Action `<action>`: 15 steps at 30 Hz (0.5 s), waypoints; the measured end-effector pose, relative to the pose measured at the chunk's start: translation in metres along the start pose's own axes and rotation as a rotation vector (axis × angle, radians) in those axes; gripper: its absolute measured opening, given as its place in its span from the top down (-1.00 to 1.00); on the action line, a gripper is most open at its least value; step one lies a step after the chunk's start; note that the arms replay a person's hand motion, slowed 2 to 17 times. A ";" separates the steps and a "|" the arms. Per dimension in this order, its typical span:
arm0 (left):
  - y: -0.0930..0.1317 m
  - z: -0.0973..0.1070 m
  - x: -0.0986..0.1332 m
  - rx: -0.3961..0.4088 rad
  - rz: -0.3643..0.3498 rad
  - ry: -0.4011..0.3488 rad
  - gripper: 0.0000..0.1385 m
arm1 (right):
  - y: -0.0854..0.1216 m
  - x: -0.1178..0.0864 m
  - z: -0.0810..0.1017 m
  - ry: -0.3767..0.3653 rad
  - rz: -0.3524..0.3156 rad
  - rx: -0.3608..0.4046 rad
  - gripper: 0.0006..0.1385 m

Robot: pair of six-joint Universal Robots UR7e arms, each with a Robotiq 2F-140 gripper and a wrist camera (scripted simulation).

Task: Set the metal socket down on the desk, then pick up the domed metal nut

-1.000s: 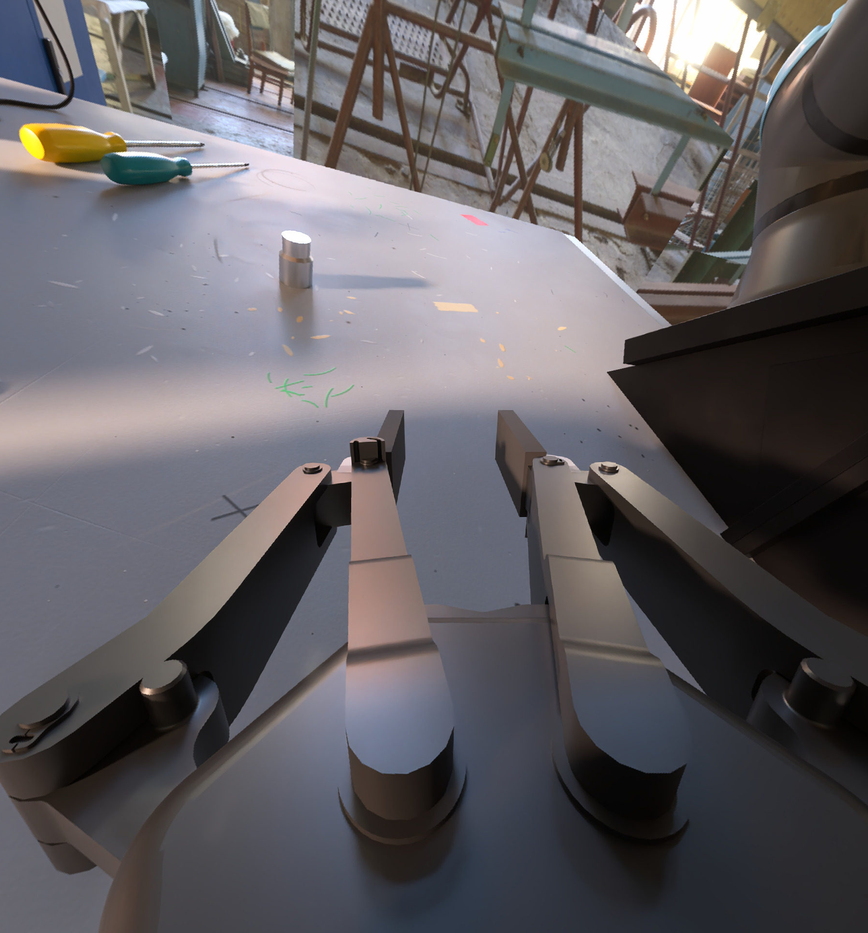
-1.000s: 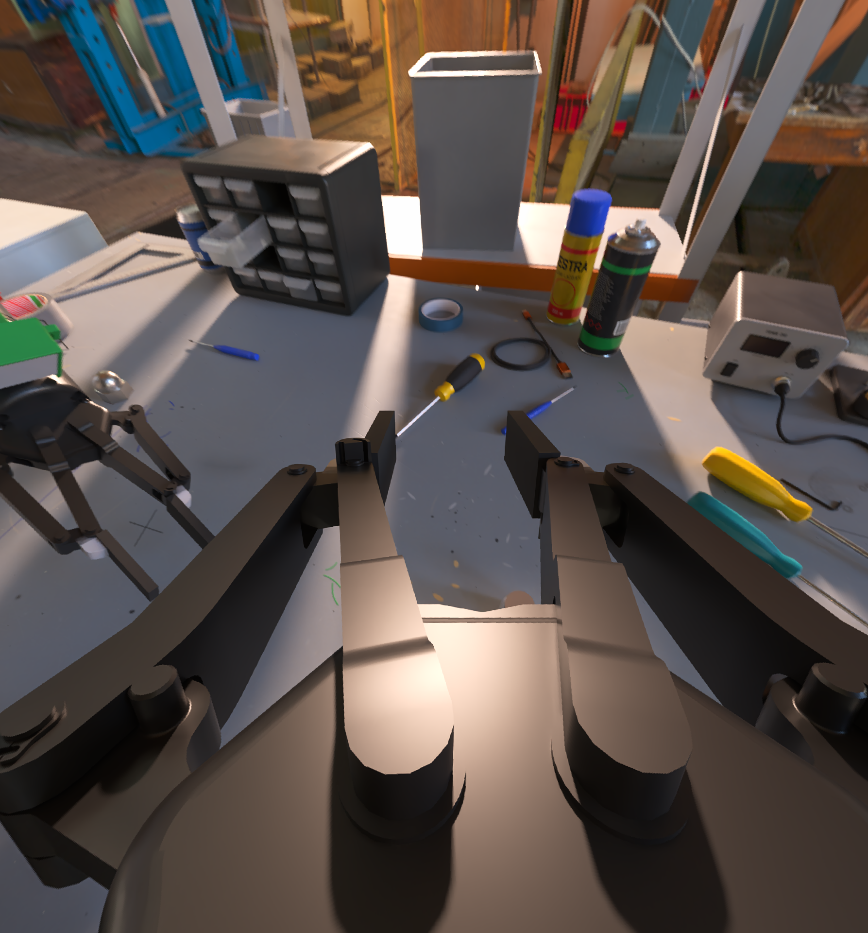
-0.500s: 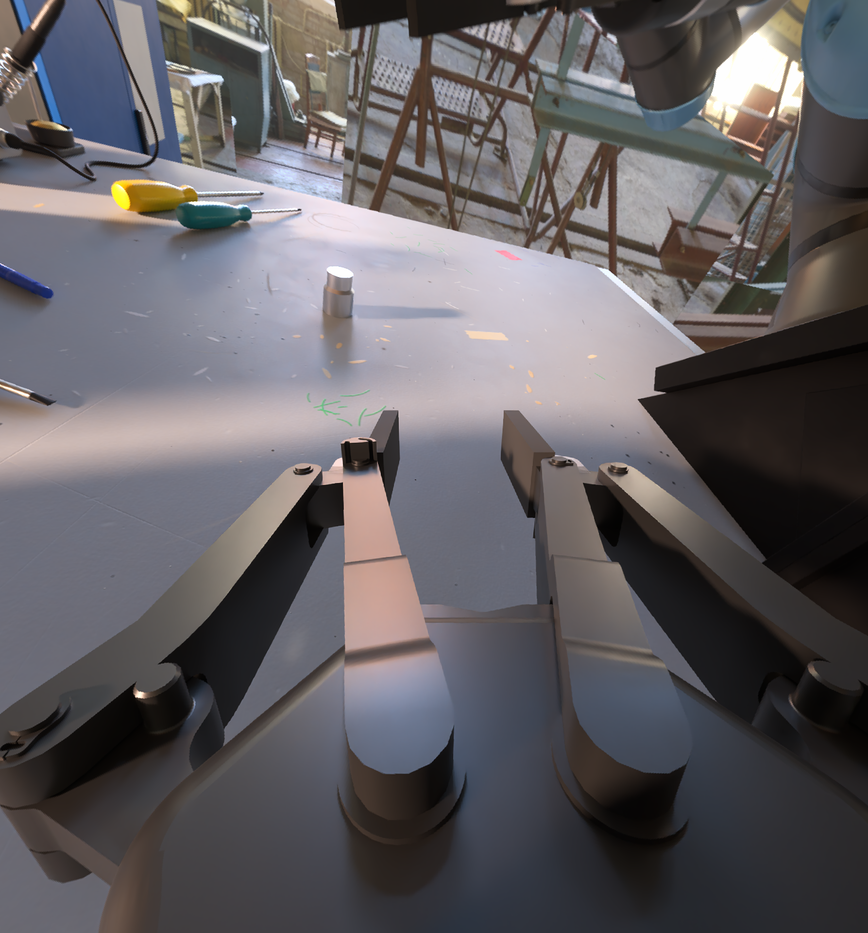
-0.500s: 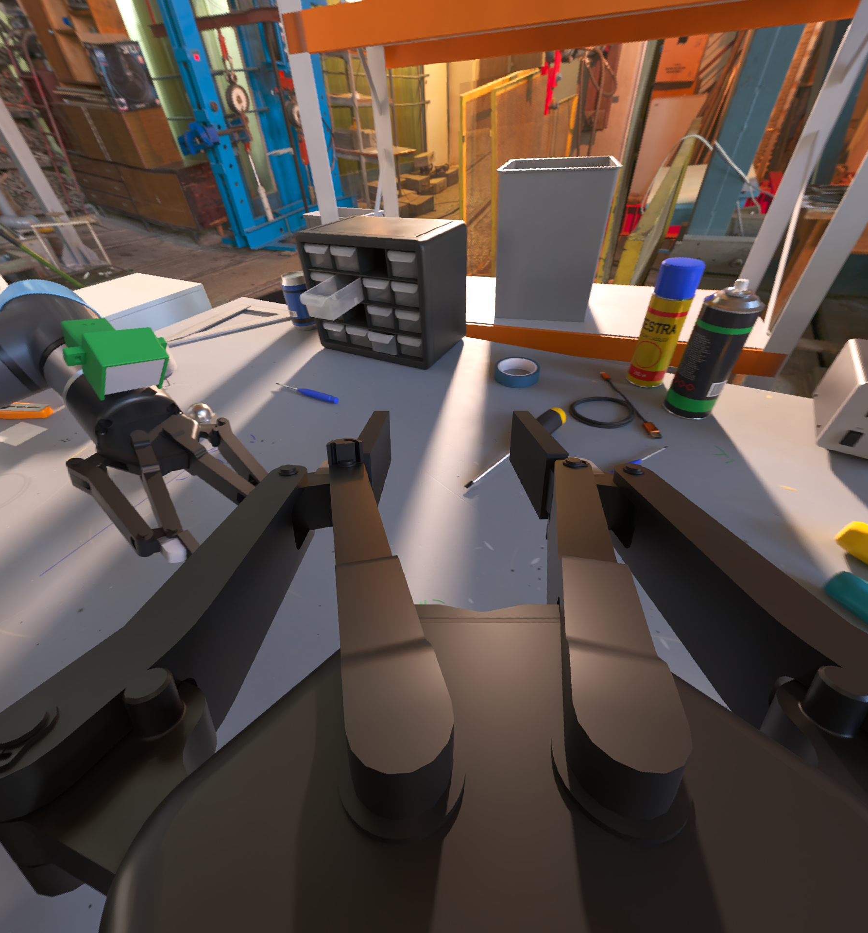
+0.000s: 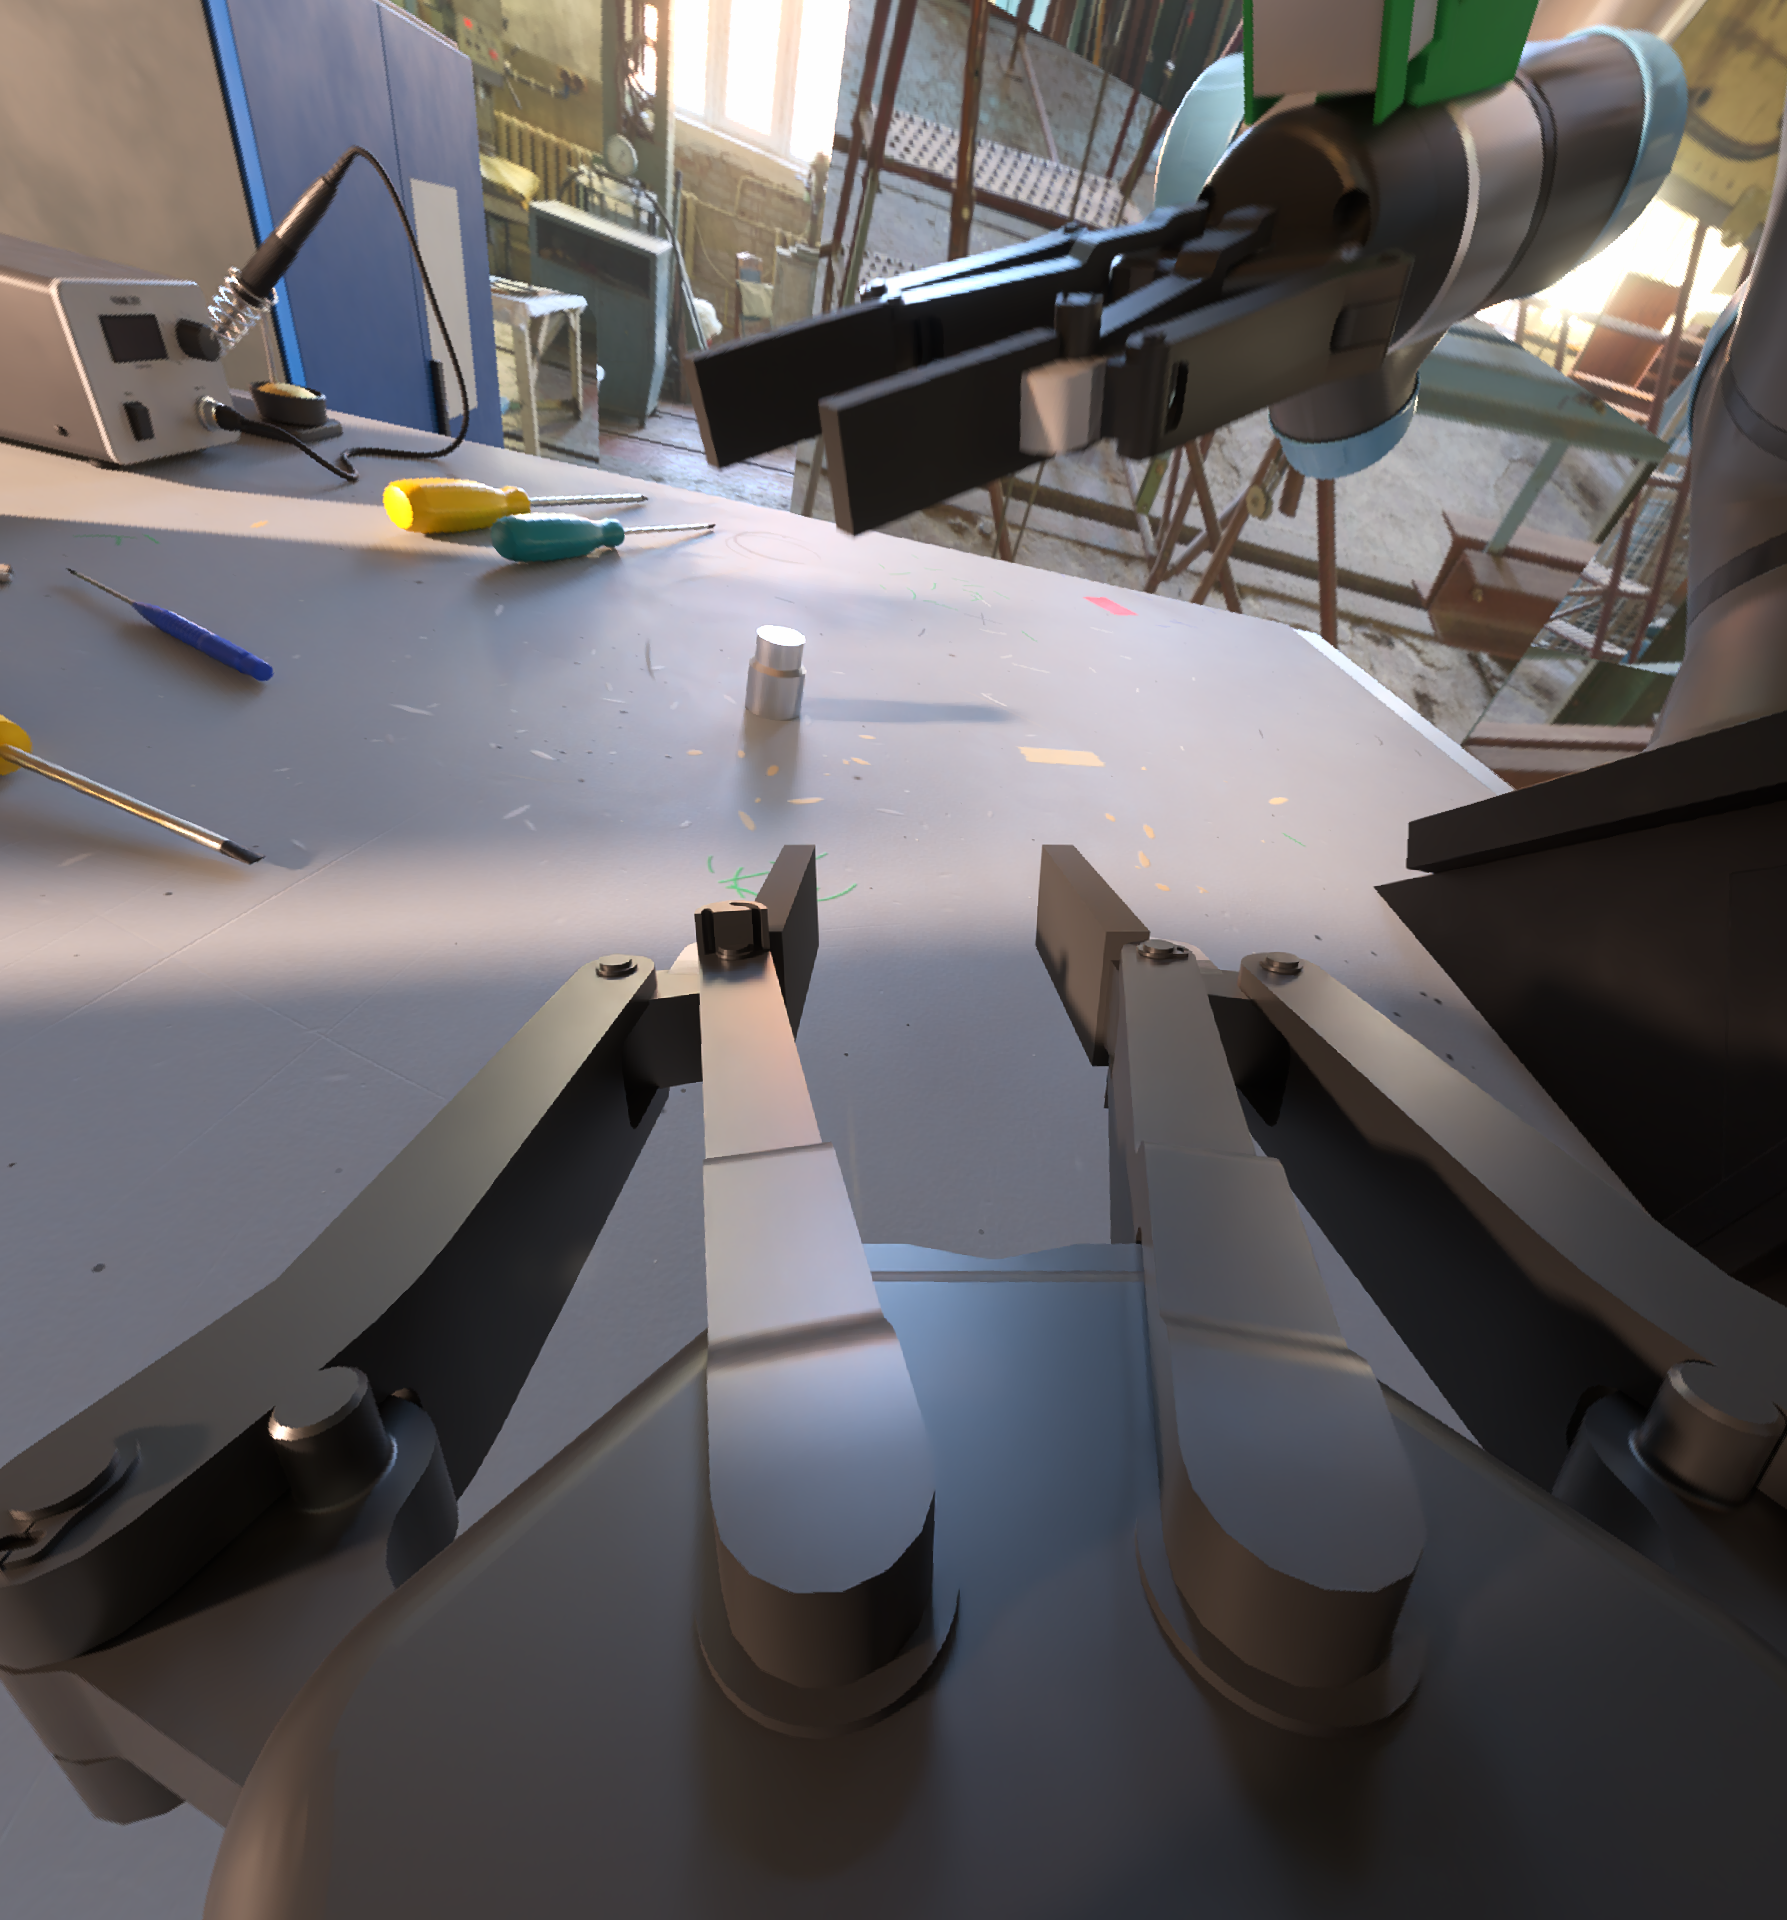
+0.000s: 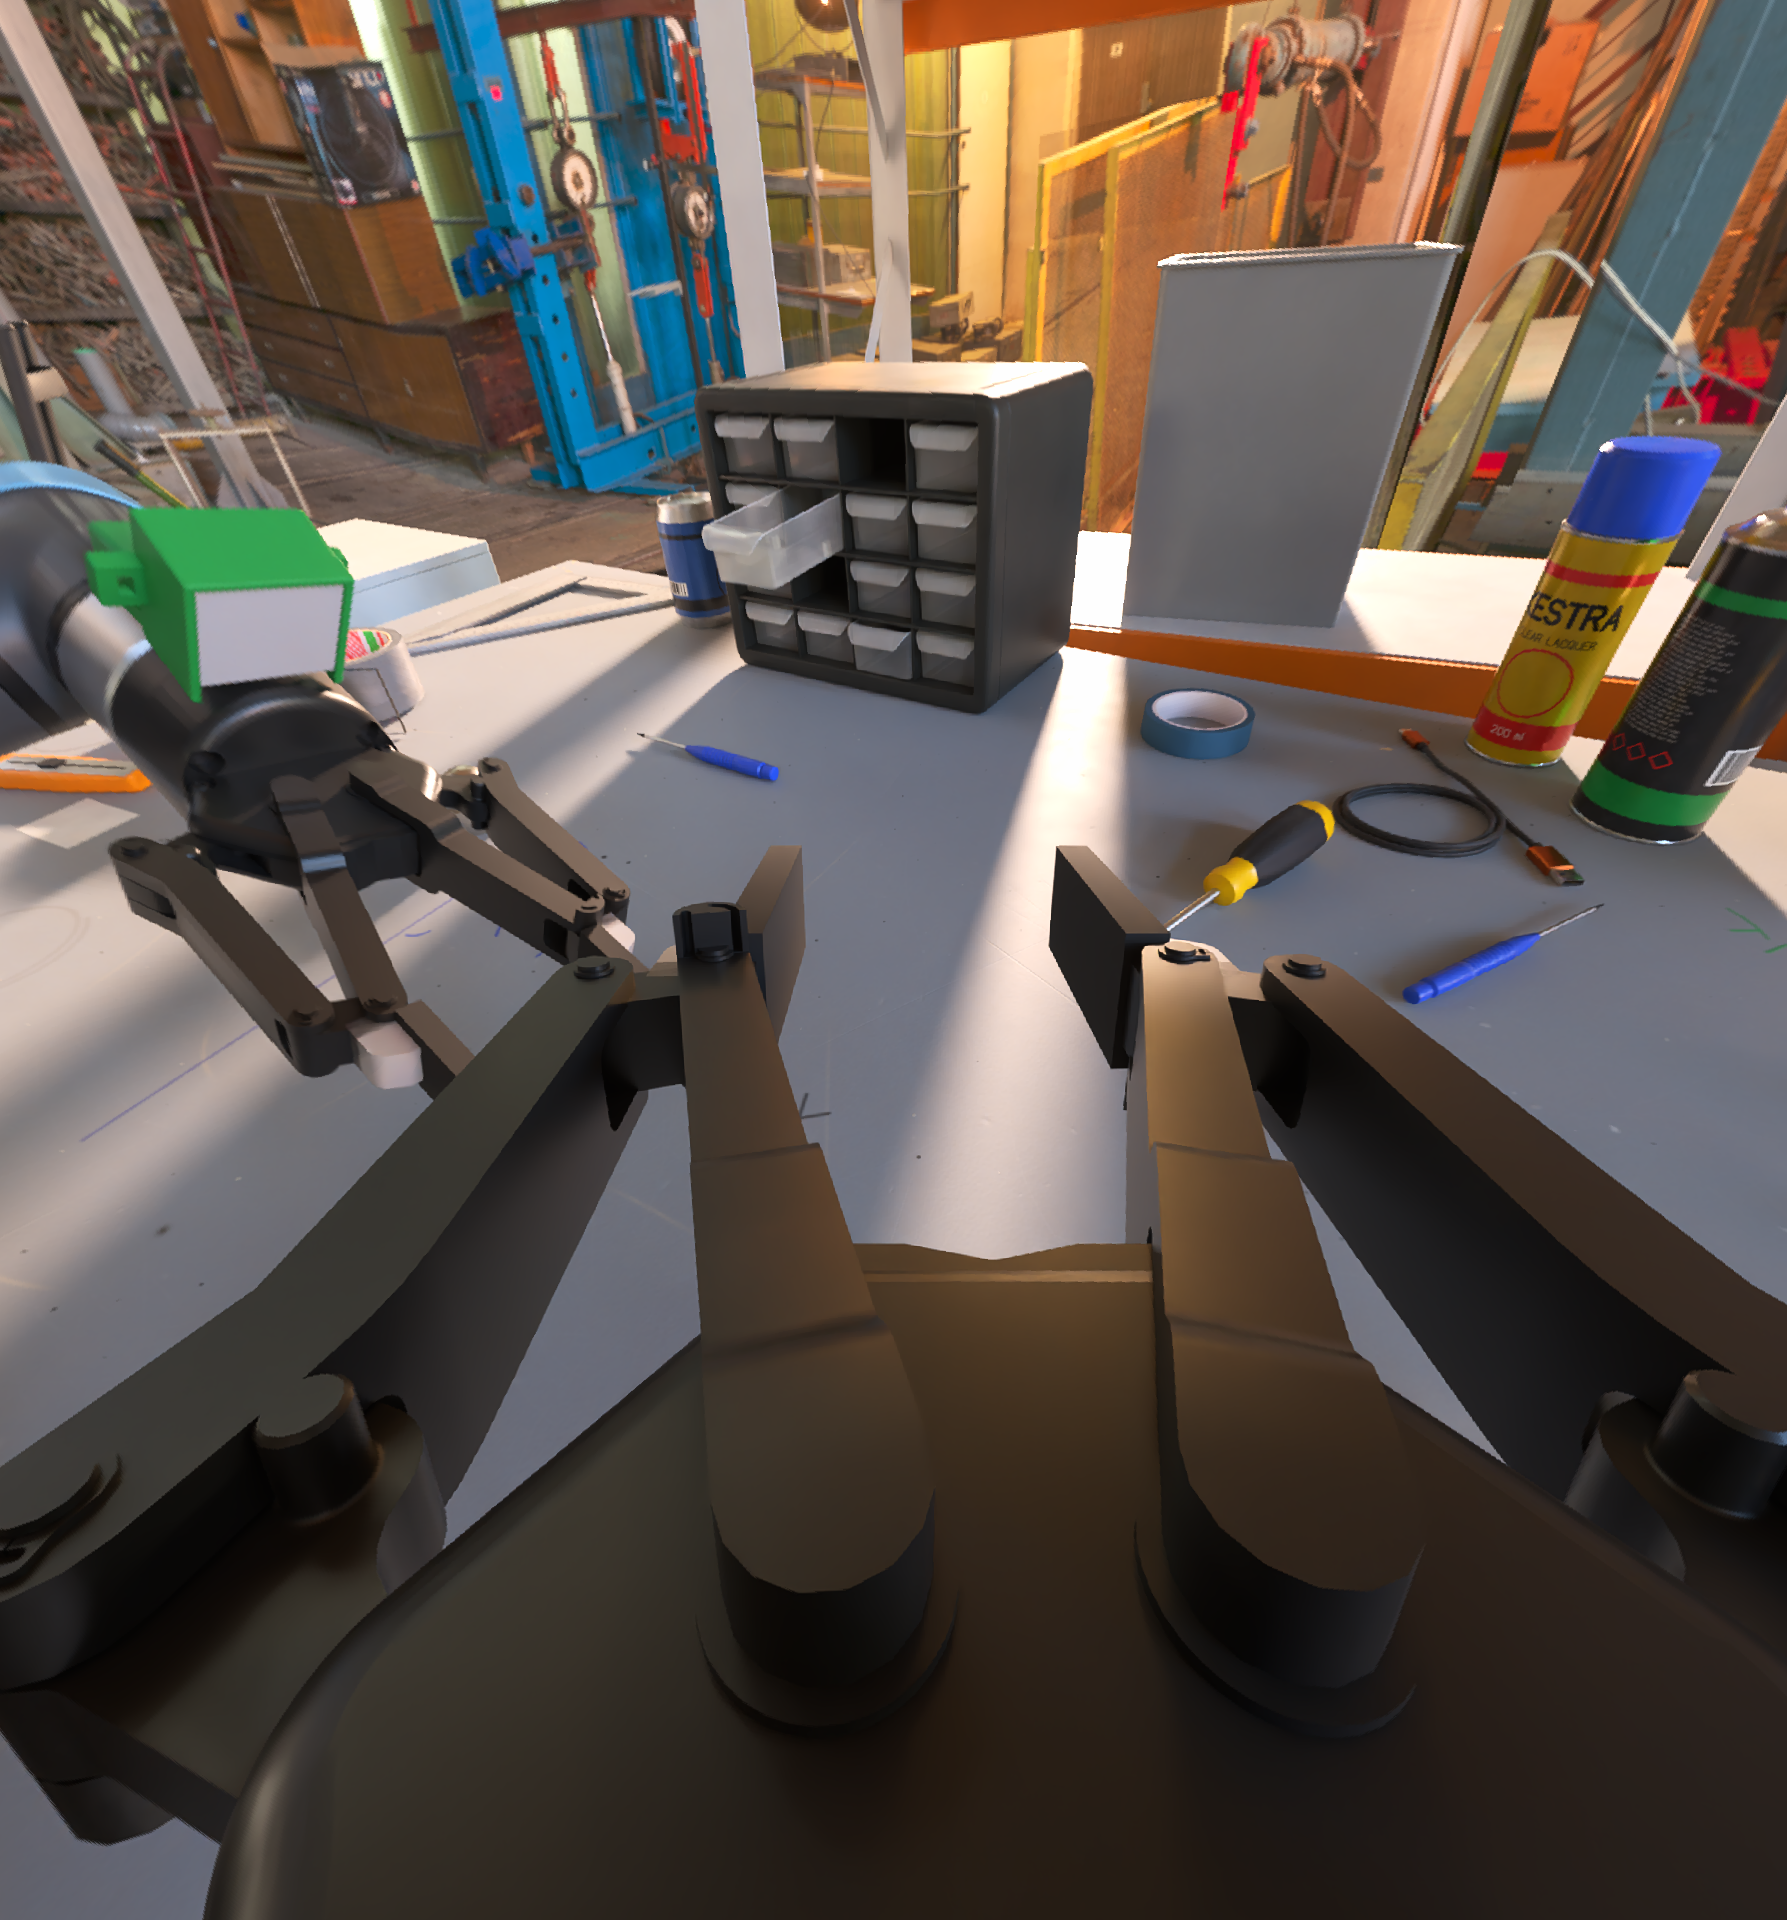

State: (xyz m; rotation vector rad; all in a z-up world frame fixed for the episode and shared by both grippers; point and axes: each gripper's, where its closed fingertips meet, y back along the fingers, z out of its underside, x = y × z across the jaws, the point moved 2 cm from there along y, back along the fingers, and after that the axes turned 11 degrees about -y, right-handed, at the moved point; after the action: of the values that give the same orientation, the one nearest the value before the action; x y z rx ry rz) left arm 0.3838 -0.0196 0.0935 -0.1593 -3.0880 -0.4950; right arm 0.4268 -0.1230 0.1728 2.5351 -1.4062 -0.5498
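The metal socket (image 5: 777, 672) stands upright and alone on the grey desk (image 5: 349, 987), in sunlight. My left gripper (image 5: 930, 914) is open and empty, low over the desk, a short way before the socket. My right gripper (image 5: 777, 436) hangs in the air above and behind the socket, pointing left. In its own view the right gripper (image 6: 925, 914) is open and empty. The left gripper (image 6: 504, 997) shows there at the left, open, with white pads. The domed nut is not visible in either view.
A soldering station (image 5: 68, 353), yellow (image 5: 442, 506) and teal (image 5: 546, 538) screwdrivers and a blue driver (image 5: 203, 639) lie at the left. The desk edge (image 5: 1388, 707) is right of the socket. A drawer cabinet (image 6: 899, 530), grey bin (image 6: 1273, 436), spray cans (image 6: 1585, 613) and tape (image 6: 1195, 722) stand behind.
Both wrist views have tilted upward, and the left one has pulled back. The right gripper has come into the left wrist view above the socket. The nut, seen earlier by the left gripper, is now hidden.
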 end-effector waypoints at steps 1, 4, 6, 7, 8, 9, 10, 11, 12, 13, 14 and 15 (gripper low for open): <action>0.001 0.000 -0.001 0.004 -0.005 0.001 0.17 | -0.005 -0.001 0.003 0.004 0.003 -0.002 0.08; 0.003 -0.002 -0.003 0.015 -0.020 0.003 0.17 | -0.018 -0.004 0.013 0.016 0.011 -0.007 0.08; 0.004 -0.002 -0.005 0.021 -0.030 0.005 0.17 | -0.026 -0.005 0.019 0.026 0.017 -0.009 0.08; 0.005 -0.003 -0.005 0.024 -0.035 0.006 0.17 | -0.030 -0.006 0.021 0.030 0.020 -0.010 0.08; 0.005 -0.003 -0.006 0.026 -0.040 0.007 0.17 | -0.034 -0.007 0.024 0.035 0.023 -0.011 0.08; 0.006 -0.003 -0.007 0.027 -0.045 0.009 0.17 | -0.038 -0.007 0.026 0.039 0.026 -0.011 0.08; 0.007 -0.003 -0.007 0.029 -0.049 0.010 0.17 | -0.041 -0.007 0.029 0.043 0.030 -0.012 0.08; 0.007 -0.002 -0.008 0.030 -0.054 0.011 0.17 | -0.045 -0.007 0.031 0.047 0.035 -0.011 0.08; 0.008 -0.002 -0.009 0.030 -0.059 0.011 0.17 | -0.048 -0.008 0.033 0.050 0.039 -0.010 0.08; 0.008 -0.002 -0.009 0.031 -0.064 0.012 0.17 | -0.051 -0.007 0.035 0.054 0.044 -0.008 0.08; 0.009 -0.002 -0.010 0.031 -0.069 0.013 0.17 | -0.054 -0.007 0.036 0.057 0.050 -0.006 0.08; 0.009 -0.002 -0.011 0.031 -0.074 0.013 0.17 | -0.056 -0.007 0.038 0.060 0.054 -0.004 0.08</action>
State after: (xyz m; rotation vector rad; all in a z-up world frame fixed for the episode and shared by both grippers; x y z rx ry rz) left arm 0.3956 -0.0125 0.0977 -0.0412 -3.0965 -0.4479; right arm 0.4517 -0.0865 0.1207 2.4811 -1.4466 -0.4627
